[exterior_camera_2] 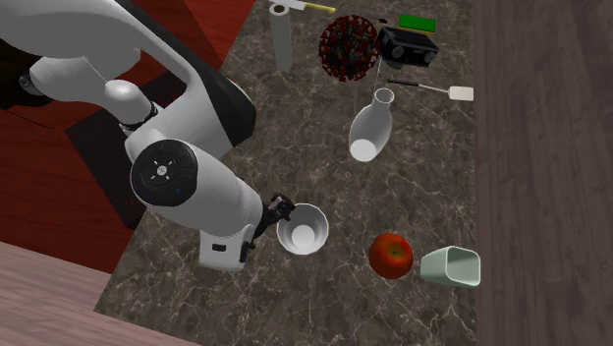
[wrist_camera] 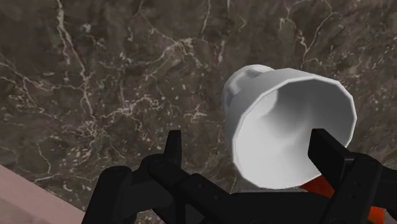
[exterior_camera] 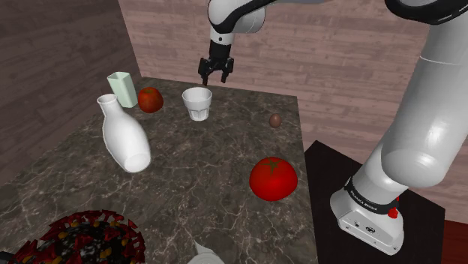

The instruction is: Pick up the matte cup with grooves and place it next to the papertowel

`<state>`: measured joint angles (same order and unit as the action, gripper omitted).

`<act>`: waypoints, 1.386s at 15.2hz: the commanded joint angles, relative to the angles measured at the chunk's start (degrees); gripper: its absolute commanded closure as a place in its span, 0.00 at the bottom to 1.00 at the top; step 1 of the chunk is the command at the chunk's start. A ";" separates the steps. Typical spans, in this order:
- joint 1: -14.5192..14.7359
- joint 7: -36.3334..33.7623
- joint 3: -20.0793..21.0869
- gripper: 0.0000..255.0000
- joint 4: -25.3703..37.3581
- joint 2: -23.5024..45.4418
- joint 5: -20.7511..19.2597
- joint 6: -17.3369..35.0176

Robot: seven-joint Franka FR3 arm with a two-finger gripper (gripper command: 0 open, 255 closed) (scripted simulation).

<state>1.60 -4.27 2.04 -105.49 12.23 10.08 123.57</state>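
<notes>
one white grooved cup point(exterior_camera: 197, 103) upright on the dark marble counter point(exterior_camera: 225, 172), gripper point(exterior_camera: 215, 75) just above its rim, fingers spread, gripping nothing. also one far apple point(exterior_camera: 151, 99) and one near tomato point(exterior_camera: 273, 178), one white vase point(exterior_camera: 124, 135), one pale green cup point(exterior_camera: 122, 88).

No legible text or labels

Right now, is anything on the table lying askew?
No. The white bottle stands upright on the table, its round base showing in both exterior views. The white cup below the gripper stands upright.
</notes>
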 commanded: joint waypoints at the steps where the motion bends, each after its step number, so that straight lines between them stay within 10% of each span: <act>1: -0.05 -0.06 -0.01 0.00 4.23 4.56 0.15 0.08; 18: 0.43 -0.06 0.28 0.00 5.54 10.38 0.46 4.50; 19: 0.43 -0.06 0.28 1.00 5.54 10.38 0.46 4.50; 21: 0.43 -0.06 0.28 1.00 5.54 10.38 0.46 4.50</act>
<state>2.04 -4.33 2.33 -99.95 22.60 10.54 128.08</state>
